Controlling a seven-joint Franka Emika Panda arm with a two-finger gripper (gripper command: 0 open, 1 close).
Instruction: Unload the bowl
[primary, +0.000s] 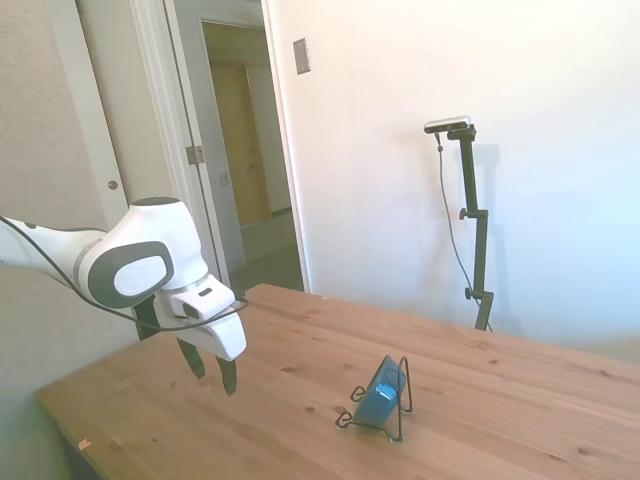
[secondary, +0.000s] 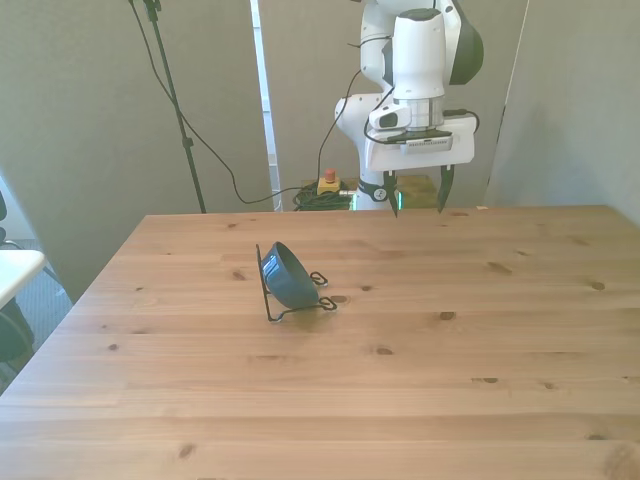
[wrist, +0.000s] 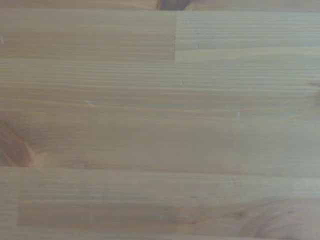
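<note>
The blue bowl (primary: 381, 394) (secondary: 286, 275) stands on its edge in a thin black wire rack (primary: 392, 425) (secondary: 300, 309) on the wooden table. My gripper (primary: 211, 372) (secondary: 418, 192) hangs above the table near its far edge, well away from the bowl, toward the front view's right of it. Its two dark fingers are spread apart with nothing between them. The wrist view shows only bare wood planks, with neither bowl nor rack in it.
The wooden table (secondary: 420, 350) carries only the rack and bowl. A doorway (primary: 245, 150) opens behind the arm in the side view. Cables and a small red-topped object (secondary: 327, 183) lie by the robot base.
</note>
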